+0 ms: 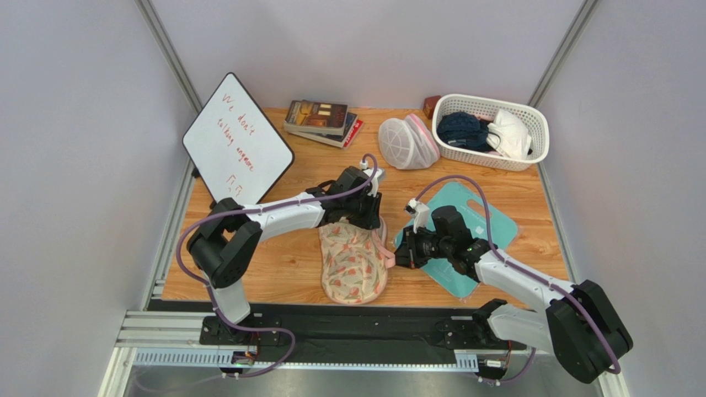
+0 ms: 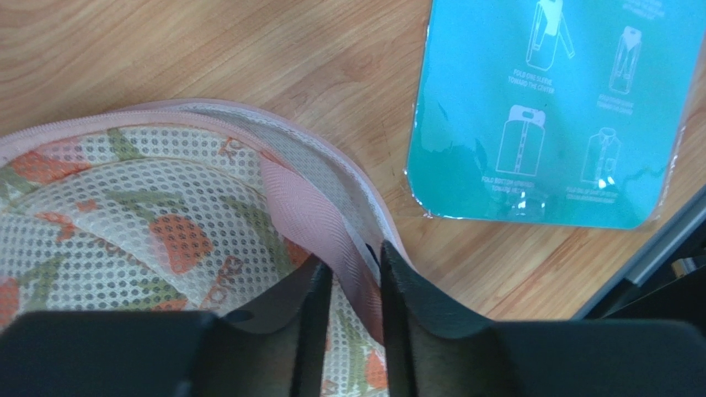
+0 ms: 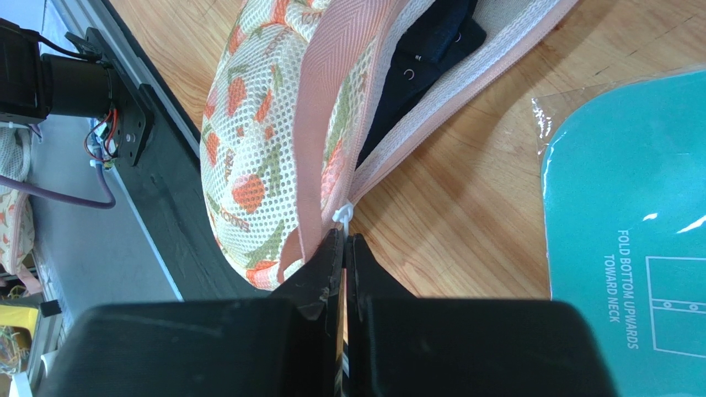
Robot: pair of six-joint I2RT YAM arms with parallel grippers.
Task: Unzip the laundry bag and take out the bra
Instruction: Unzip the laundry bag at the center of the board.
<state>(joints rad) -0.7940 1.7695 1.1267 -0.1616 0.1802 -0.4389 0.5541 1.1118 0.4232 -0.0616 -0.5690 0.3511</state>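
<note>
In the overhead view the flat, two-lobed cream mesh laundry bag (image 1: 355,266), printed with peach-orange flowers and edged in pink, lies at the lower centre of the frame on the wooden table (image 1: 282,265), between the two arms. The left gripper (image 1: 369,217) reaches in from the left of the frame to the bag's upper end. In its wrist view the jaws stand narrow, and the bag's pink woven strap (image 2: 302,198) runs between the black fingers (image 2: 414,306), not yet pinched there. The right gripper (image 1: 401,253) meets the bag's right edge from the right of the frame. Its wrist view shows the jaws pressed together on a small white zip pull (image 3: 341,215) that pokes out at their tips. Along that edge the zip is parted, and a dark navy bra (image 3: 427,45) with small metal eyelets shows inside the opening at the top of the right wrist view. A teal plastic folding board (image 1: 490,227) printed with white shirt diagrams lies just right of the bag, partly under the right arm. Across the top of the overhead frame, from left to right, are a tilted whiteboard (image 1: 236,141) with red writing, a stack of books (image 1: 321,121), a white mesh dome-shaped bag (image 1: 406,145) with a pink rim, and a white plastic basket (image 1: 490,157) holding dark and white clothes.
</note>
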